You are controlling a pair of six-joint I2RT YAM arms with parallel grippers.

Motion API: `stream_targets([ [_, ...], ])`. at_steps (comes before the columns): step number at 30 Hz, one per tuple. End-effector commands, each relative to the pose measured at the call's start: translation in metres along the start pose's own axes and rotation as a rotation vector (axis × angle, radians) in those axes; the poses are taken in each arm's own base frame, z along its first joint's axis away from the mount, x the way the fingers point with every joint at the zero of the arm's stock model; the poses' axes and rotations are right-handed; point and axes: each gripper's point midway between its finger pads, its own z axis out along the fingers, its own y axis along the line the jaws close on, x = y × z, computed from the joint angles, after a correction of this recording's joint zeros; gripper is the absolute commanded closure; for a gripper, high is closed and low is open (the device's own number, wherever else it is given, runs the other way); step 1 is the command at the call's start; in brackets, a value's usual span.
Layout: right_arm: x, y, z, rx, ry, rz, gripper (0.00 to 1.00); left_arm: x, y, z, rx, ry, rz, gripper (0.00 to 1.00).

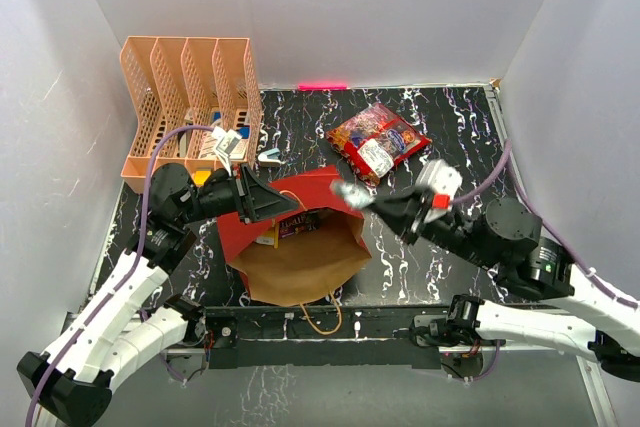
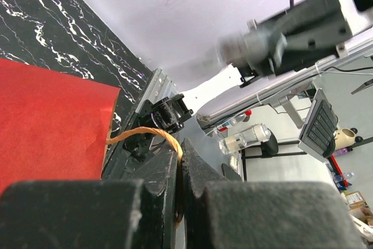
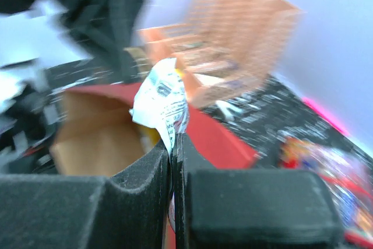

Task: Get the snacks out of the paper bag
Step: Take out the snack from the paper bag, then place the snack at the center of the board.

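Note:
The red paper bag (image 1: 300,247) lies open on the table, brown inside toward me, with yellow and purple packets (image 1: 285,227) inside. My left gripper (image 1: 285,205) is shut on the bag's tan handle (image 2: 154,137) at its upper rim. My right gripper (image 1: 365,197) is shut on a silver-white packet (image 3: 163,100) and holds it above the bag's right rim; the packet also shows in the top view (image 1: 350,191). The large red candy bag (image 1: 378,142) lies on the table behind the right gripper.
A peach file rack (image 1: 190,107) stands at the back left with small items inside it. A pink stick (image 1: 322,86) lies at the back wall. The bag's other handle (image 1: 322,319) hangs over the near edge. White walls enclose the table.

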Motion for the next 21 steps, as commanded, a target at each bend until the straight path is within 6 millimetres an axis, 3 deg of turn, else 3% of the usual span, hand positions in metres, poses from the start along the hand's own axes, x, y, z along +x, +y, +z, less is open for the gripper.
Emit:
stream_targets([
  [1, 0.017, -0.111, -0.024, 0.697, 0.12, -0.005, 0.93, -0.01, -0.018, -0.002, 0.035, -0.018, 0.052, 1.0],
  [4, 0.058, -0.156, -0.063, 1.145, 0.341, -0.182, 0.93, -0.012, -0.019, -0.002, 0.028, -0.015, 0.052, 1.0],
  [5, 0.071, -0.166, -0.075, 1.251, 0.427, -0.251, 0.93, -0.011, -0.019, -0.002, 0.025, -0.011, 0.054, 1.0],
  [7, 0.1, -0.206, -0.101, 1.445, 0.559, -0.281, 0.93, -0.012, -0.019, -0.003, 0.019, -0.01, 0.059, 1.0],
  [10, 0.157, -0.239, -0.109, 1.435, 0.663, -0.147, 0.93, -0.011, -0.019, -0.003, 0.017, -0.011, 0.061, 1.0],
  [13, 0.206, -0.255, -0.112, 1.413, 0.803, -0.092, 0.93, -0.01, -0.02, -0.003, 0.022, -0.005, 0.058, 1.0],
  [16, 0.231, -0.269, -0.11, 1.444, 0.881, -0.084, 0.93, -0.01, -0.02, -0.004, 0.024, -0.009, 0.063, 1.0],
  [21, 0.265, -0.308, -0.104, 1.482, 0.93, -0.011, 0.93, -0.01, -0.021, -0.003, 0.036, -0.002, 0.062, 1.0],
])
